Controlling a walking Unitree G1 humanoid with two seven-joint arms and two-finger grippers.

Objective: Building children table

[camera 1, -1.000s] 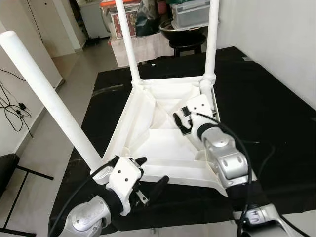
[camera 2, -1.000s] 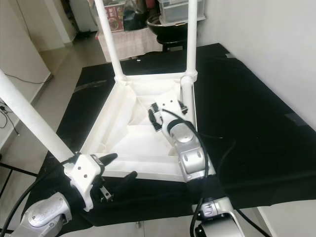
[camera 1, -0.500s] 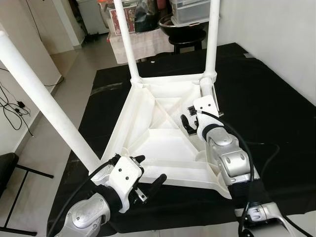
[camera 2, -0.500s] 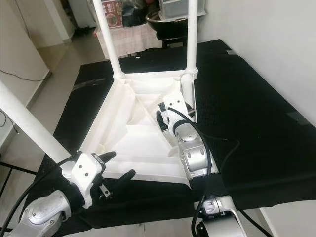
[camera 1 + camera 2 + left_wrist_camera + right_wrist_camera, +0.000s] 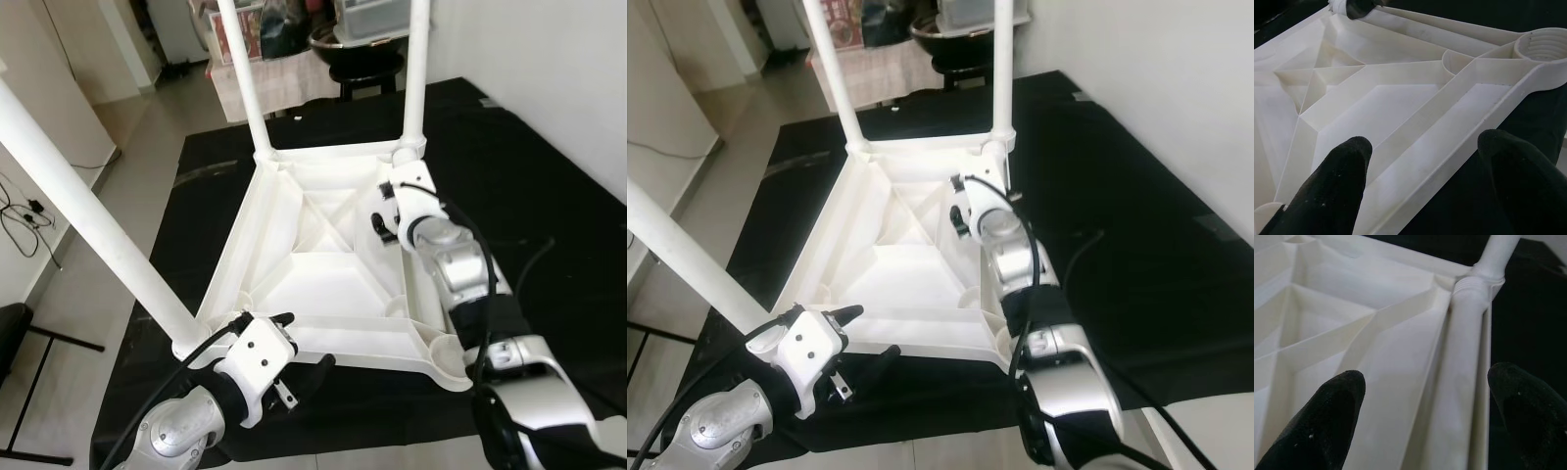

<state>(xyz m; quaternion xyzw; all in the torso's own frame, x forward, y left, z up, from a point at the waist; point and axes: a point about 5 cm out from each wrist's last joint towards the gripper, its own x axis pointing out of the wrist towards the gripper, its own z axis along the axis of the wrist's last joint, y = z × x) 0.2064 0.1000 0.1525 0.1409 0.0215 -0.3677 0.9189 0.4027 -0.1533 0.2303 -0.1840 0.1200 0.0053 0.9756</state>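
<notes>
Upturned white tabletop (image 5: 313,264) on black mat (image 5: 529,186), three legs fitted.
Right gripper (image 5: 384,217), fingers apart, straddles a loose leg (image 5: 1459,382) apparently lying along the right rim; left gripper (image 5: 294,352), open, straddles the lower edge.

Home room: tiled floor (image 5: 93,255), stool (image 5: 364,69)

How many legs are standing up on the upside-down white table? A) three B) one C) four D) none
A: three legs stand up from the table, at the near left corner, the far left and the far right; the near right socket is empty, and a fourth leg lies in the frame in front of the open right claw.
</notes>
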